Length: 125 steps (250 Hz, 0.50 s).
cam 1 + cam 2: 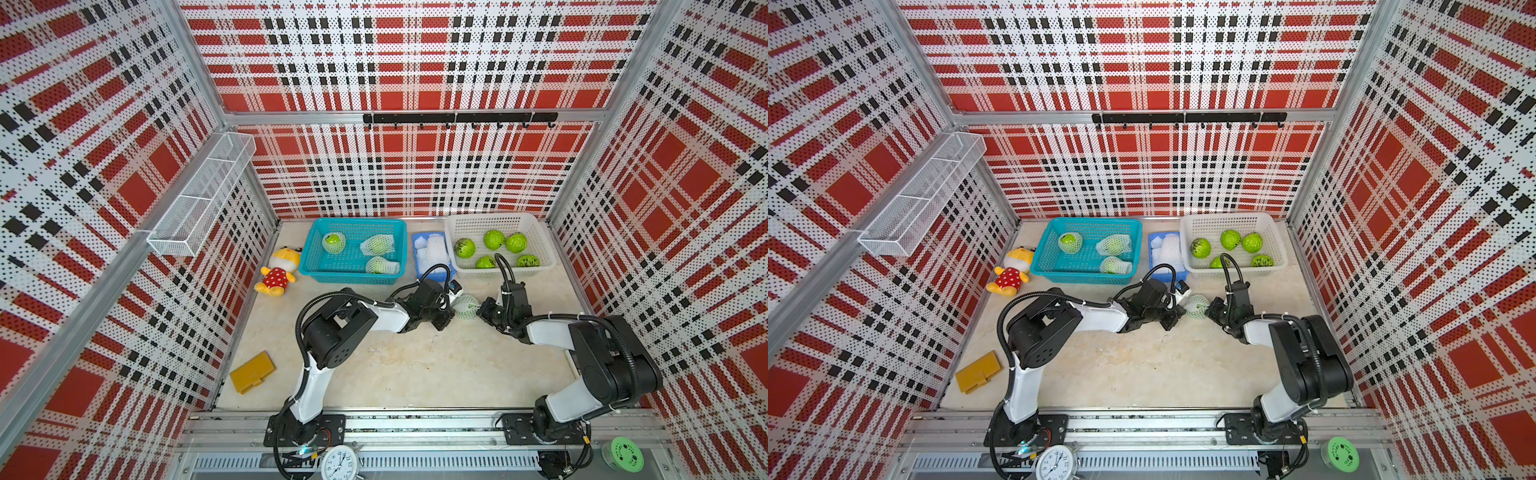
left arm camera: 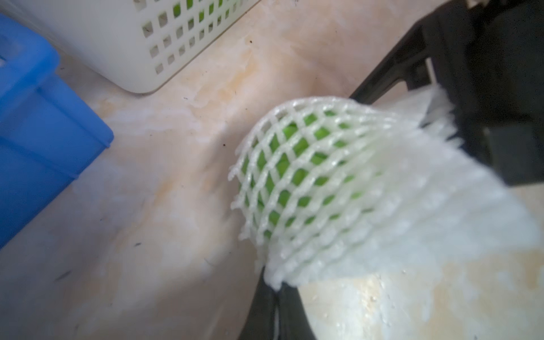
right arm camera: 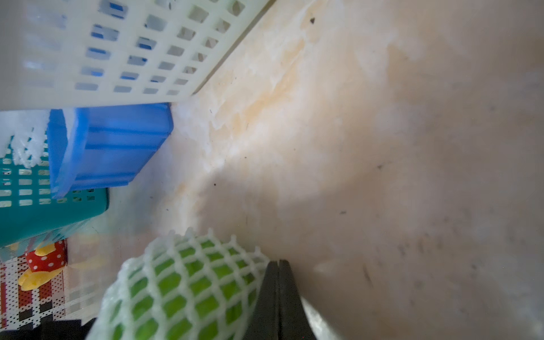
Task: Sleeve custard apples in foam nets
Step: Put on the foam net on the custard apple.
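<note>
1. Where it is: one custard apple (image 2: 297,176) sits inside a foam net (image 2: 368,206), mid-surface (image 1: 415,365), between the two arms and in front of the blue tray (image 1: 417,241) of spare nets.
2. Left hand (image 2: 275,297): clenched, with a thin bit of the net's edge pinched between the fingers.
3. Right hand (image 3: 278,270): clenched too. In the left wrist view the net's frayed end runs into it, so I read it as gripping the opposite edge.
4. I can't tell whether the fruit rests on the surface or hangs from the net.
5. Progress: three sleeved fruits are in the teal basket (image 1: 316,232) and five bare ones in the white basket (image 1: 536,232). This one looks nearly done.
6. Risks:
   - Both grips are on foam only, not on the fruit. Pulling the hands apart could tear the mesh or slip a pinch.
   - The net's mouth looks open on one side, so tilting it that way could roll the fruit out.
   - If one hand lets go first, the load swings onto the other's thin pinch and may drop.
   - The hands are very close together, so any re-grip risks finger contact.
   - The net looks bunched toward the right hand, which could leave coverage uneven.
</note>
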Motion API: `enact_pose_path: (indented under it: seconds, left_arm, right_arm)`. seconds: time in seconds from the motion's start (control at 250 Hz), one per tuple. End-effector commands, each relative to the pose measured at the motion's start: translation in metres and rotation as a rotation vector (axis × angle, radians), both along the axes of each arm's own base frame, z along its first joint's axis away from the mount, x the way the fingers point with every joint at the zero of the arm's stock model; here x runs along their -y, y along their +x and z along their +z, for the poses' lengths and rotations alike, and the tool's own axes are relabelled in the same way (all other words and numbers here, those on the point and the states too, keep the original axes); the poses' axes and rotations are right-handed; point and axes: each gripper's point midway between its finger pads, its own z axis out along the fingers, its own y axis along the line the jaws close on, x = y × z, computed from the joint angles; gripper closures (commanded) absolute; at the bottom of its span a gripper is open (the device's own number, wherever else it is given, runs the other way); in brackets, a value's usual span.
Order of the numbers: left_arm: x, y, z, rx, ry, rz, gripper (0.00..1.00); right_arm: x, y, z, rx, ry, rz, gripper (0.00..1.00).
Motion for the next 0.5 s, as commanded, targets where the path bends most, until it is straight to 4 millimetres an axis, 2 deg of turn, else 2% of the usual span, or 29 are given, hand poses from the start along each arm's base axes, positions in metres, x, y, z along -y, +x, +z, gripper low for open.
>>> enact_pose_path:
  seconds: [0.0, 0.496]
  left_arm:
    - [-0.009, 0.008, -0.019, -0.056, 0.048, 0.053, 1.0]
    - [-0.017, 0.018, -0.041, -0.119, 0.144, 0.113, 0.98]
  right_arm:
    - [0.0, 0.005, -0.005, 0.007, -0.018, 0.002, 1.0]
    - [0.002, 0.007, -0.012, -0.002, -0.044, 0.002, 1.0]
